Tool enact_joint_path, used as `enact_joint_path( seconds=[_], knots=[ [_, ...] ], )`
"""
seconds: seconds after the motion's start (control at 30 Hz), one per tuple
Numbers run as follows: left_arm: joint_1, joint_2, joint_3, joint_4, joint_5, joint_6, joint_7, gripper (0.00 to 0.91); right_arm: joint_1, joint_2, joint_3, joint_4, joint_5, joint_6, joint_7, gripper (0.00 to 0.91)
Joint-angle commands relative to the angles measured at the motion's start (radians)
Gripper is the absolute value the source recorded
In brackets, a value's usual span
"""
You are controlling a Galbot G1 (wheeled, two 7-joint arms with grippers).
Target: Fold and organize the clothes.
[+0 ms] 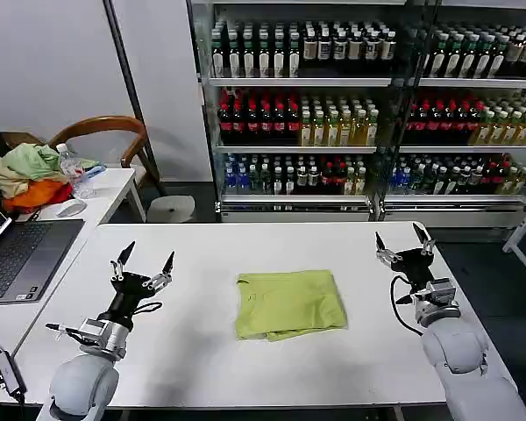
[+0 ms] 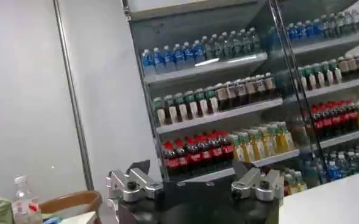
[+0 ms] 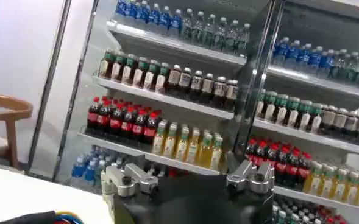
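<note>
A lime T-shirt [image 1: 289, 303] lies folded into a rough square at the middle of the white table [image 1: 202, 351], plain side up, its lower edge a little uneven. The left gripper [image 1: 145, 256] hovers well to the shirt's left with its fingers spread apart and pointing forward, holding nothing, the arm bent low over the table's near left part. The right gripper [image 1: 399, 235] hovers to the shirt's right, fingers likewise apart and empty, pointing forward. Drink shelves [image 1: 368, 105] stand behind the table.
</note>
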Motion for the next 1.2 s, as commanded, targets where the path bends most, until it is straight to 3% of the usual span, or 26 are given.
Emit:
enact_joint_path(
  seconds=[0.03,0.17,0.53,1.2],
  knots=[
    [-0.009,0.004,-0.004,0.024,-0.002,-0.025,0.023,0.907,-0.023,0.001,0.039,-0.023,-0.047,0.056,-0.079,0.907],
    [-0.009,0.019,-0.011,0.063,-0.001,-0.055,0.035,0.907,-0.025,0.014,0.024,-0.034,-0.096,0.082,-0.099,0.907],
    [0.005,0.028,-0.023,0.057,-0.004,-0.075,0.025,0.907,-0.024,0.035,-0.029,-0.038,-0.113,0.087,-0.084,0.907],
    [-0.027,0.014,-0.008,0.075,-0.037,-0.028,0.052,0.907,-0.037,0.049,-0.011,-0.021,-0.165,0.112,-0.057,0.907]
  ],
)
